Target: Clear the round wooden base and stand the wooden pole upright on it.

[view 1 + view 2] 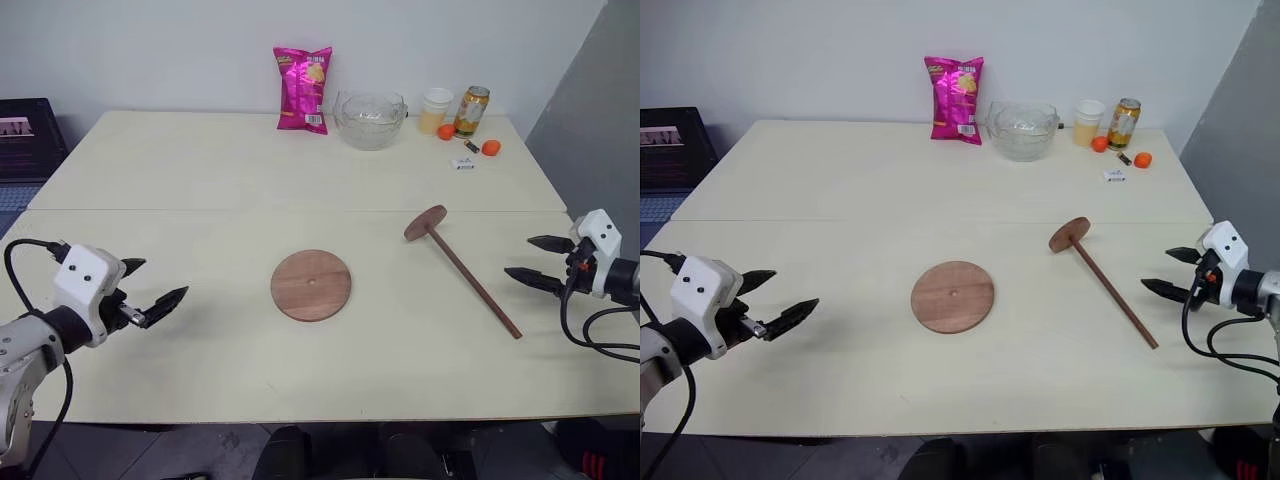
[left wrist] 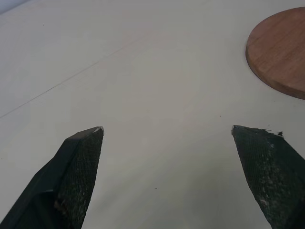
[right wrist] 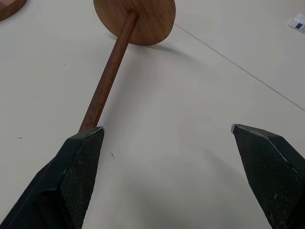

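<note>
The round wooden base [image 1: 311,285] lies flat mid-table with a small hole in its centre and nothing on it. To its right the wooden pole [image 1: 470,280] lies on its side, its fixed disc end [image 1: 425,223] pointing to the far side. My left gripper [image 1: 160,286] hovers open over the table's left part, well left of the base, whose edge [image 2: 281,52] shows in the left wrist view. My right gripper [image 1: 535,262] stands open at the right edge, just right of the pole's bare end. The pole [image 3: 112,71] runs past one finger in the right wrist view.
Along the table's far edge stand a pink snack bag [image 1: 302,89], a glass bowl [image 1: 370,120], a pale cup [image 1: 435,109], a drink can [image 1: 471,110], two small orange things [image 1: 490,148] and a small white packet [image 1: 462,163]. A seam [image 1: 200,209] crosses the table.
</note>
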Robot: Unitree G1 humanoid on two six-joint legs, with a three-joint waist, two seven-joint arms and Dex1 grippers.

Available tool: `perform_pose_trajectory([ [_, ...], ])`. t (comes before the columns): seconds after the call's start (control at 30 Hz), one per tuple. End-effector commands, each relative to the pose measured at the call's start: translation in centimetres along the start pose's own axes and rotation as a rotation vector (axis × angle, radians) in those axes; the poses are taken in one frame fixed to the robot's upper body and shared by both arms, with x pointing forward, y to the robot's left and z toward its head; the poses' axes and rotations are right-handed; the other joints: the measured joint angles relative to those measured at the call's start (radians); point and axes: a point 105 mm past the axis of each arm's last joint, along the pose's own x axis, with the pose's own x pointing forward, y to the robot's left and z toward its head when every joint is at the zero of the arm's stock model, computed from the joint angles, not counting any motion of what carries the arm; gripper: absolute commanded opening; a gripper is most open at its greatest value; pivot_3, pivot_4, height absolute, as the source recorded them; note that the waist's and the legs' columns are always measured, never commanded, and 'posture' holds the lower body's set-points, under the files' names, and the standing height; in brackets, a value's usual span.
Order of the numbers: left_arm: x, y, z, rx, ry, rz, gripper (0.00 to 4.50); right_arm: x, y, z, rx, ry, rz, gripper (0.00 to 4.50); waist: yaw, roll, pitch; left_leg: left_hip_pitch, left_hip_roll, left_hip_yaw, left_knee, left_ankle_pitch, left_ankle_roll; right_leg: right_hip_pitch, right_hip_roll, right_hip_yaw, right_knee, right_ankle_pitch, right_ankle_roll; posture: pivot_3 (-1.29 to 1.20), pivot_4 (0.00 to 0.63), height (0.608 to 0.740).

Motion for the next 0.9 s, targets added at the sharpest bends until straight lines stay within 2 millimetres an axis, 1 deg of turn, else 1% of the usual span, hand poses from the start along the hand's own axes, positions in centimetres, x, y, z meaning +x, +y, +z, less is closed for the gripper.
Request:
perform_pose_trajectory([
  [0.03, -0.1, 0.0, 1.2, 0.026, -0.039, 0.002, 4.50, -0.5, 0.1, 1.2, -0.037, -0.026, 0.007, 4.49, 0.000, 0.000, 0.000, 0.000, 0.000, 0.000, 0.000, 0.000, 0.000, 0.000, 0.000, 0.000, 0.000, 0.000, 0.000, 0.00, 0.150, 0.740],
  [0.27, -0.4, -0.1, 1.6, 0.038, -0.041, -0.022, 4.50, -0.6, 1.1, 1.5, -0.038, -0.022, 0.053, 4.49, 0.000, 0.000, 0.000, 0.000, 0.000, 0.000, 0.000, 0.000, 0.000, 0.000, 0.000, 0.000, 0.000, 0.000, 0.000, 0.00, 0.150, 0.740],
  [0.43, -0.4, -0.7, 3.4, 0.088, -0.092, -0.085, 4.50, -0.7, 1.8, 1.9, -0.028, -0.015, 0.090, 4.49, 0.001, 0.000, 0.000, 0.000, 0.000, 0.000, 0.000, 0.000, 0.000, 0.000, 0.000, 0.000, 0.000, 0.000, 0.000, 0.00, 0.150, 0.740],
  [0.57, 0.4, -2.4, 4.9, 0.110, -0.121, -0.191, 4.50, -0.6, 2.5, 2.4, -0.028, -0.012, 0.120, 4.49, 0.001, 0.000, 0.000, 0.000, 0.000, -0.001, 0.000, 0.000, 0.000, 0.000, 0.000, 0.000, 0.000, 0.000, 0.000, 0.00, 0.150, 0.740],
  [0.63, 1.3, -4.2, 6.9, 0.157, -0.172, -0.268, 4.50, -0.6, 2.9, 3.4, -0.059, -0.022, 0.108, 4.49, 0.000, 0.000, 0.000, 0.000, 0.000, -0.001, 0.000, 0.000, 0.000, 0.000, 0.000, 0.000, 0.000, 0.000, 0.000, 0.00, 0.150, 0.740],
  [0.7, 1.8, -5.4, 8.1, 0.189, -0.201, -0.324, 4.50, -0.5, 3.1, 4.2, -0.067, -0.042, 0.093, 4.49, 0.001, 0.000, 0.000, -0.001, 0.000, 0.000, 0.000, 0.000, 0.000, 0.000, 0.000, 0.000, 0.000, 0.000, 0.000, 0.00, 0.150, 0.740],
  [0.77, 2.2, -6.4, 8.6, 0.201, -0.211, -0.370, 4.50, -0.4, 3.5, 4.6, -0.061, -0.036, 0.103, 4.49, 0.002, 0.000, 0.000, -0.001, 0.000, -0.001, 0.001, 0.000, 0.000, 0.000, 0.000, -0.001, 0.000, 0.000, 0.000, 0.00, 0.150, 0.740],
  [0.83, 2.7, -7.9, 9.0, 0.219, -0.219, -0.448, 4.50, 0.1, 4.5, 4.9, -0.065, -0.003, 0.144, 4.49, 0.001, 0.000, 0.000, -0.001, 0.000, -0.001, 0.001, 0.000, 0.000, 0.000, 0.000, 0.000, 0.000, 0.000, 0.000, 0.00, 0.150, 0.740],
  [0.9, 3.2, -9.0, 9.3, 0.227, -0.230, -0.497, 4.50, 0.8, 4.5, 4.4, -0.080, 0.100, 0.102, 4.49, 0.000, 0.001, 0.001, -0.001, -0.001, -0.001, 0.001, 0.000, 0.000, 0.000, 0.000, 0.000, 0.000, 0.000, 0.000, 0.00, 0.150, 0.740],
])
